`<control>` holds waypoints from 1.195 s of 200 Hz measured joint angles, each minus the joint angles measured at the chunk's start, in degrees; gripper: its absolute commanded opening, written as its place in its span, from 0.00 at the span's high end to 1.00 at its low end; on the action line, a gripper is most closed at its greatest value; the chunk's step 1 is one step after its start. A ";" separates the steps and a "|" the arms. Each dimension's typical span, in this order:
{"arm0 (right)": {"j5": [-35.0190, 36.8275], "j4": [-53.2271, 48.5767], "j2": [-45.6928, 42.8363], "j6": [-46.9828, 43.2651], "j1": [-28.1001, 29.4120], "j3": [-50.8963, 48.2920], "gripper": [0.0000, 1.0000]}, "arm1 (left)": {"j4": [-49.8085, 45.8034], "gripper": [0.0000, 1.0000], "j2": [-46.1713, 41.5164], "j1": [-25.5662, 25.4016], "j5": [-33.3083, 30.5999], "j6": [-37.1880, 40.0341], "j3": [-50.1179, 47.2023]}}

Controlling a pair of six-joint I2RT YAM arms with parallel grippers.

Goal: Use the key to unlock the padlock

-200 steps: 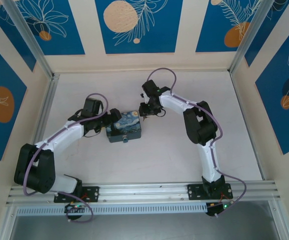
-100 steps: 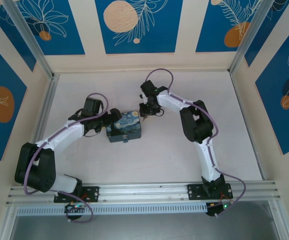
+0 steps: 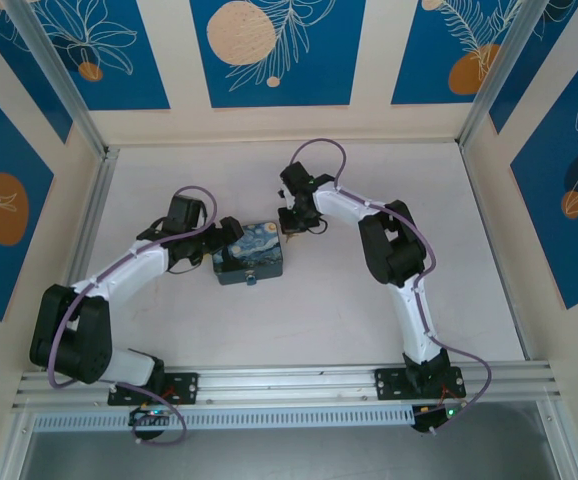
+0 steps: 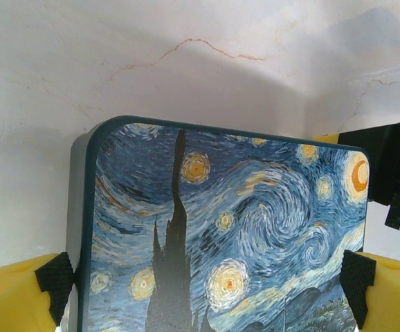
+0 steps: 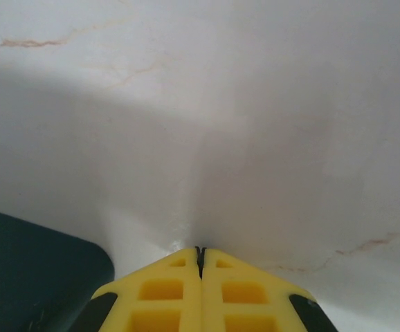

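The blue-and-yellow Starry Night tin lies mid-table. My left gripper is open and straddles its left end; in the left wrist view the black pads sit on either side of the painted lid. My right gripper points down at the table just past the tin's far right corner. Its yellow fingertips are shut together on the tabletop, with a thin dark line between them. I cannot make out the key there. A tiny bit sticks out of the tin's near side, too small to tell whether it is the padlock.
The tin's dark rounded corner lies just left of the right fingers. White marbled tabletop stretches around the tin, with walls on three sides and a metal rail along the near edge.
The right jaws have closed from part open to fully shut, and the right wrist has shifted slightly left. The left arm and the tin have not moved.
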 measured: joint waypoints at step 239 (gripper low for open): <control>-1.05 10.69 -58.62 19.69 -0.22 -54.86 1.00 | 12.02 0.00 7.48 -16.20 -1.18 -10.38 0.26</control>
